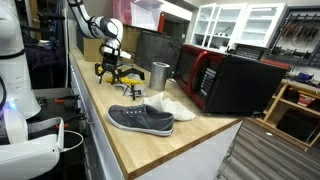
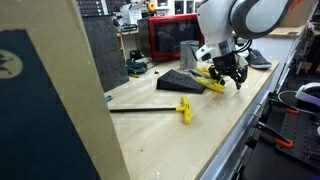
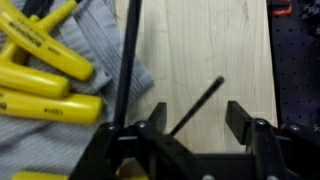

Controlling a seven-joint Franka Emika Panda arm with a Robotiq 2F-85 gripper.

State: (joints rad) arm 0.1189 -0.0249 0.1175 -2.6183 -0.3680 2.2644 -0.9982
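Pale wooden countertop point(image 3: 210, 50) carries yellow T-handled hex keys point(image 3: 45, 60) on grey cloth point(image 3: 100, 30). Jaws apart, the black two-finger gripper point(image 3: 195, 125) straddles one thin black steel shaft point(image 3: 200, 100). This looks like the grasping step, and next calls for a centred squeeze.

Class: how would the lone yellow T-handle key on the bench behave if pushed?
The key probably stays stiff: its shaft looks like straight metal. Its crossbar handle should stop it rolling; it would likely slide or pivot on the smooth bench.
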